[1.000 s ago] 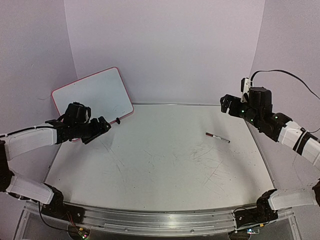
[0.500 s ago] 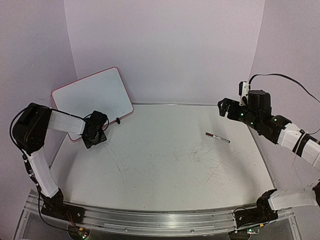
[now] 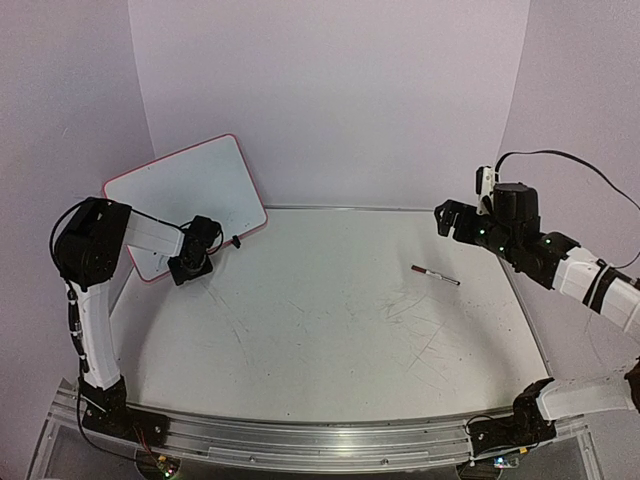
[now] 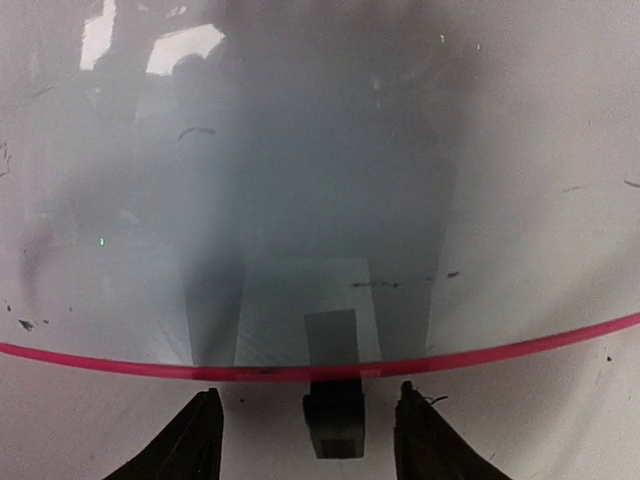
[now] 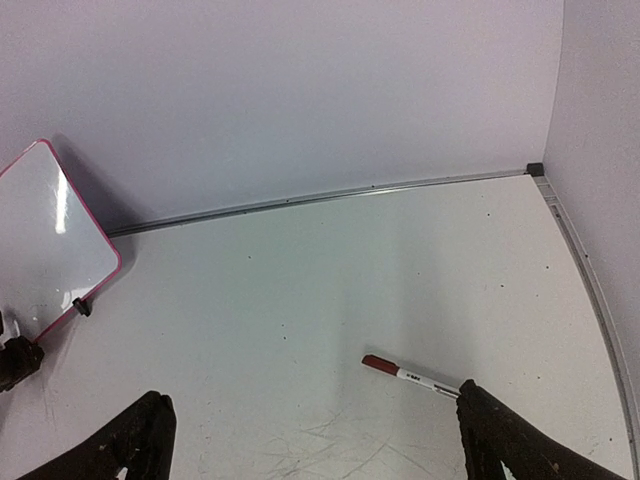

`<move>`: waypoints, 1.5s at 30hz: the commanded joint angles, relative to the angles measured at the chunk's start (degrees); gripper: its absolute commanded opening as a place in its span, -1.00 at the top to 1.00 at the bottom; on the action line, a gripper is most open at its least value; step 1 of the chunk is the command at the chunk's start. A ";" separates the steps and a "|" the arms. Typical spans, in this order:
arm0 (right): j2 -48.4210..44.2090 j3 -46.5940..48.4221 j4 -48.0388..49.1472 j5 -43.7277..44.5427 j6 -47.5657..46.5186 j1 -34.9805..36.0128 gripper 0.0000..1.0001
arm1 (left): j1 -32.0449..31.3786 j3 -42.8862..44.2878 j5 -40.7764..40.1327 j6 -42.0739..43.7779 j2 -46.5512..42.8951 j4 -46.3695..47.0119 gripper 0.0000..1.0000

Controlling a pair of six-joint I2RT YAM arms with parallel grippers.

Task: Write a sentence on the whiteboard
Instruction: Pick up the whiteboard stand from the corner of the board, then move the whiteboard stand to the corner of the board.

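Arms show white shells, black joints, a black right pincer, black cable, perhaps green lights.

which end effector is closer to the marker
The right end effector: the marker lies near it, while the left end effector sits at the whiteboard.

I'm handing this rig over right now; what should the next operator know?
Left gripper: open, empty, either side of the black clip foot on the whiteboard lower edge.
Right gripper: open, empty, above the table.
The whiteboard stands tilted at the back left; the marker lies on the table's right side.
Done: nothing; the whiteboard looks blank.
Left: pick up the marker, write the sentence.
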 commanded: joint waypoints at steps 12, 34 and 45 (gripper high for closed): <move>1.34 0.10 1.54 0.80 1.12 -0.03 -0.96 | 1.23 5.78 -3.17 6.51 4.42 2.33 0.46; 3.24 0.19 1.63 -0.71 3.07 0.00 -0.97 | -7.31 -4.44 -3.52 11.58 -1.96 6.80 0.94; 5.49 -0.16 1.59 -1.21 3.15 -0.02 -0.97 | -17.67 -5.48 -1.78 11.47 -2.84 7.43 1.00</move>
